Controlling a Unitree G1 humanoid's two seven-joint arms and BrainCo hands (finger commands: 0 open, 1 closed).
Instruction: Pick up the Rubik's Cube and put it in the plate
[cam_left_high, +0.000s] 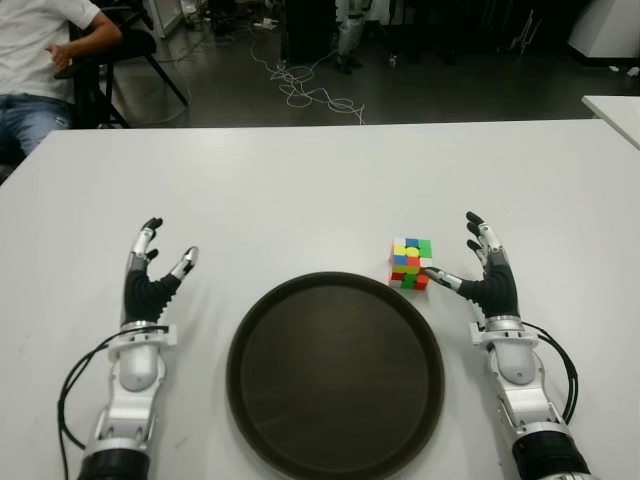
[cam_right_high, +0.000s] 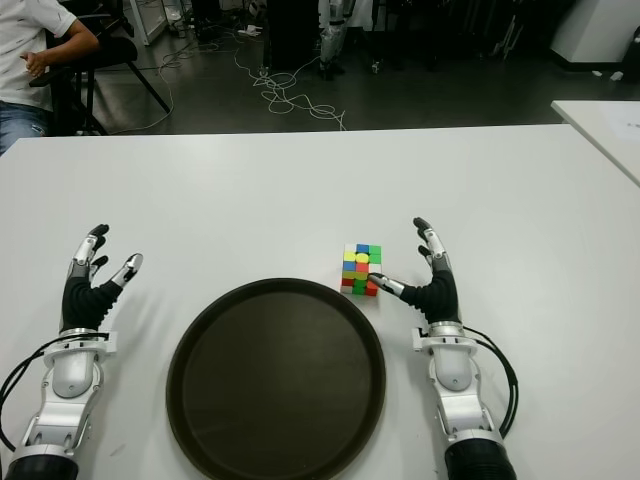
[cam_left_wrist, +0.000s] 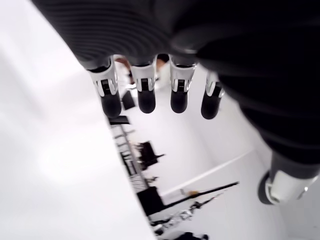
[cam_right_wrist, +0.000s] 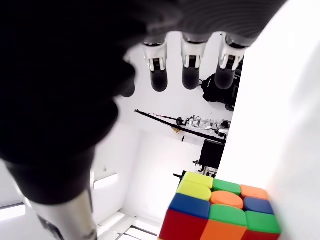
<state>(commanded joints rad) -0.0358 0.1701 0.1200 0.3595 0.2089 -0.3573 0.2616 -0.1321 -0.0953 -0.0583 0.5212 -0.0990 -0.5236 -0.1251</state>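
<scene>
The right hand (cam_left_high: 487, 272) shows over the white table (cam_left_high: 300, 190) at about 3 o'clock from the plate, fingers spread and extended away from the robot, holding nothing. Its thumb (cam_left_high: 446, 279) reaches toward 9 o'clock and its tip sits at the near right corner of the Rubik's Cube (cam_left_high: 411, 263); whether the two actually touch cannot be told. The right wrist view shows three straight fingertips (cam_right_wrist: 191, 75) well clear of the cube (cam_right_wrist: 220, 212), which stands beside the palm, not inside it.

The cube stands on the table, at roughly 10 o'clock from the right hand, upright, with a yellow centre on top among green, blue and white squares and red and orange on its near side. It stands just beyond the rim of the dark round plate (cam_left_high: 335, 375), at about 1 o'clock from the plate's middle, close to the rim but outside it.

The left hand (cam_left_high: 150, 280) shows over the table at 9 o'clock from the plate, apart from it, fingers likewise spread and empty, thumb (cam_left_high: 185, 262) angled toward the plate.

Beyond the table's far edge, at 11 o'clock, a person (cam_left_high: 40, 60) sits on a chair, and cables (cam_left_high: 300, 85) trail over the dark floor.
</scene>
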